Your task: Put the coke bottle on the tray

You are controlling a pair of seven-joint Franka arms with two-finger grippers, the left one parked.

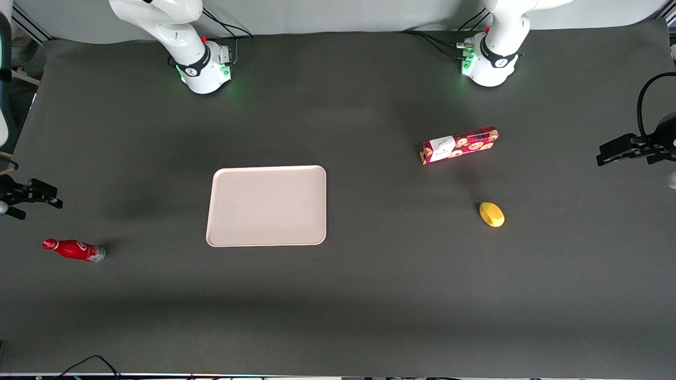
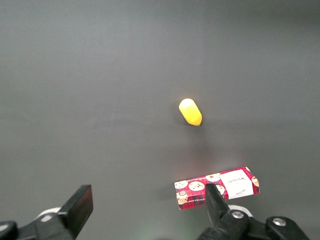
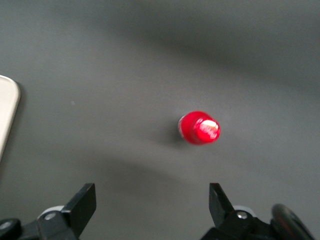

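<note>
The coke bottle, small and red with a red cap and a silvery base, stands upright on the dark table toward the working arm's end. The right wrist view looks down on its cap. The tray, large, flat and pale beige-pink, lies at the table's middle; only its rim corner shows in the right wrist view. My right gripper hangs open and empty above the table, a little farther from the front camera than the bottle. The bottle stands apart from the gripper, not between its fingers.
A long red biscuit box and a small yellow object lie toward the parked arm's end of the table. Both also show in the left wrist view: the box and the yellow object. The two arm bases stand at the back edge.
</note>
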